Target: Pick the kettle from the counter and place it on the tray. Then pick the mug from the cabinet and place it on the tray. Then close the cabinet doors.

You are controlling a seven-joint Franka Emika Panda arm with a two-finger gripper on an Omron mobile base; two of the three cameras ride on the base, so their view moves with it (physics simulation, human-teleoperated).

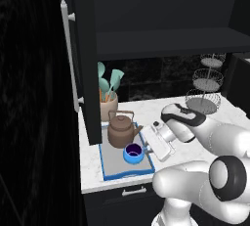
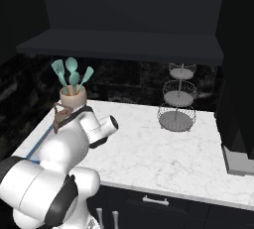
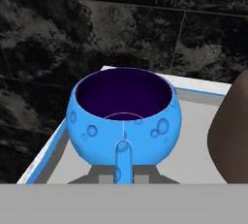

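Note:
The bright blue mug (image 3: 123,119) with its dark purple inside sits low over the grey tray (image 3: 48,150) near the blue rim. My gripper (image 3: 123,173) is shut on the mug's side handle. From the left base view the mug (image 1: 133,153) is at the tray's (image 1: 103,165) front right, and the gripper (image 1: 145,150) reaches it from the right. Whether the mug rests on the tray or hangs just above it I cannot tell. The brown kettle (image 1: 121,131) stands upright on the tray's back half, close behind the mug. The cabinet (image 1: 166,41) is open, its left door (image 1: 84,58) swung out.
A beige pot of teal utensils (image 1: 108,103) stands behind the tray. A three-tier wire basket (image 2: 177,99) sits at the back of the marble counter (image 2: 158,153). The right cabinet door (image 2: 239,74) hangs open at the counter's right end.

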